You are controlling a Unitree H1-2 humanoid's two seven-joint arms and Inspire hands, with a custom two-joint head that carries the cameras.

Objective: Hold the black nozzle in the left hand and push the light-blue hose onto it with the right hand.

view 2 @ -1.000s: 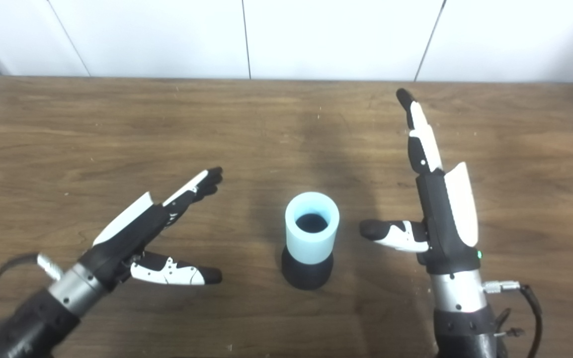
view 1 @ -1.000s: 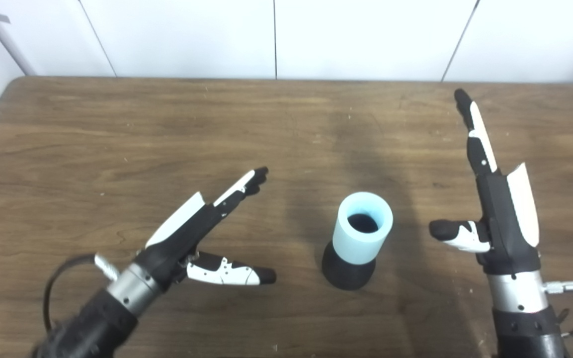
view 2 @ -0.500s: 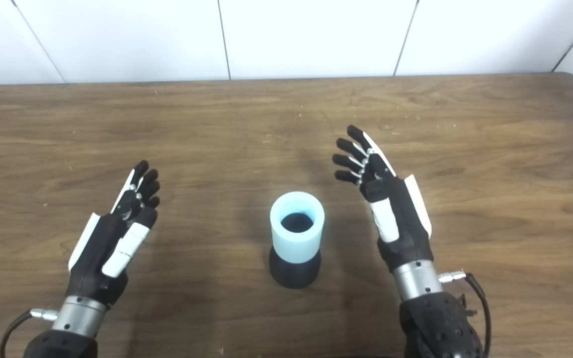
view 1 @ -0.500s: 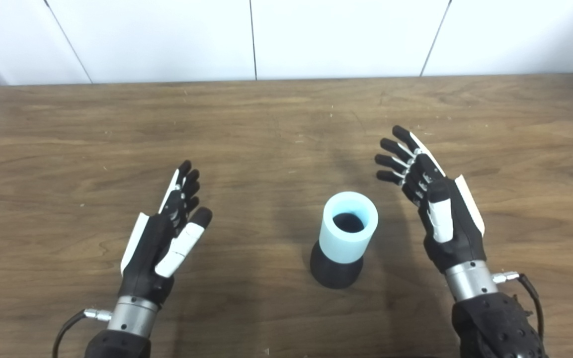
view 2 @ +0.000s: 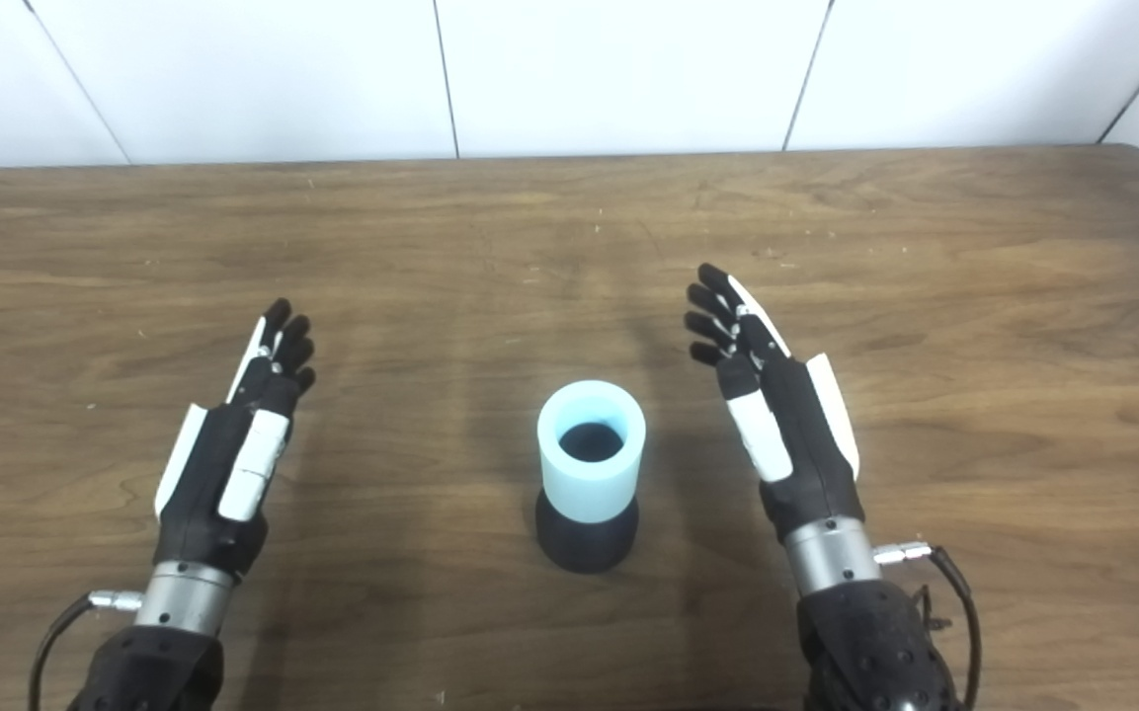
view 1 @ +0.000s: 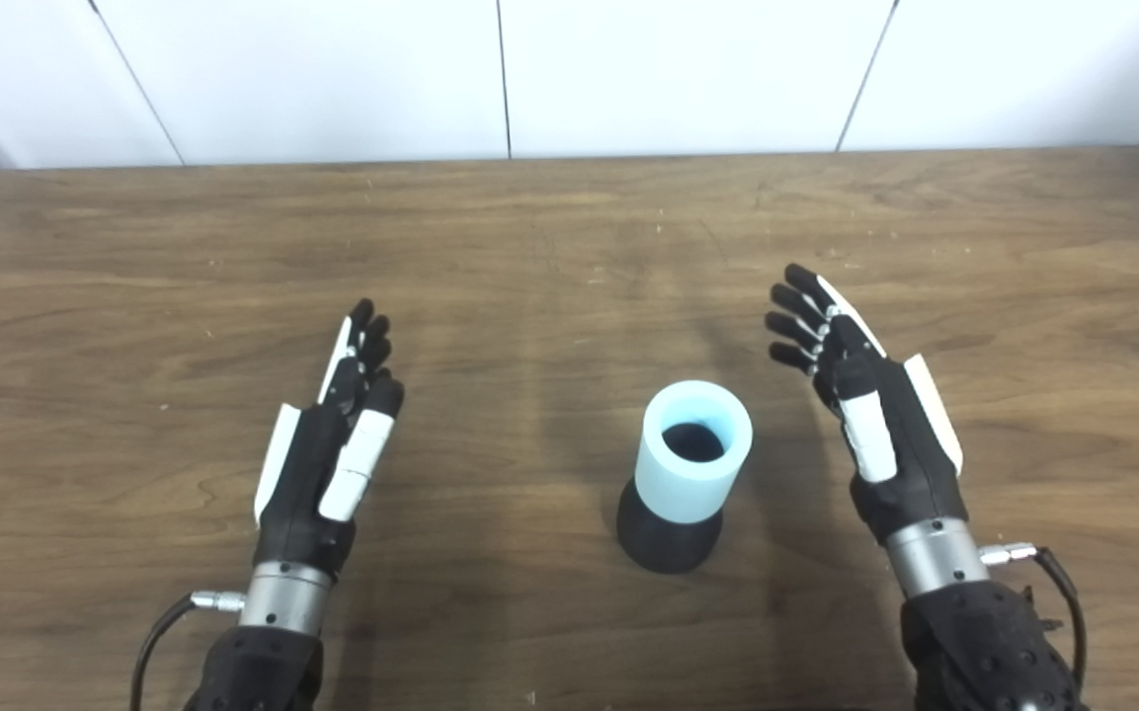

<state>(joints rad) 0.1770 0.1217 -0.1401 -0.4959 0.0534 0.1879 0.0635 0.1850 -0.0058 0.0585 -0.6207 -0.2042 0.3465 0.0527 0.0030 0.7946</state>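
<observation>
the light-blue hose point(view 1: 692, 451) stands upright near the middle of the wooden table point(view 1: 569, 247), its open end facing up and its lower end seated over the black nozzle point(view 1: 668, 535), whose flared base rests on the table; how far the nozzle reaches up inside the hose cannot be made out from above. the left hand point(view 1: 327, 459) hovers well to the left of the pair, palm turned inward, fingers point(view 1: 362, 341) stretched forward and close together, thumb lying alongside, holding nothing. the right hand point(view 1: 875, 415) hangs just to the right of the hose, not touching it, palm facing left, fingers point(view 1: 794, 321) spread and slightly curled, thumb extended along the palm, also holding nothing. a cable point(view 1: 1058, 592) loops from the right wrist, and white wall panels point(view 1: 688, 74) stand behind the table's far edge.
</observation>
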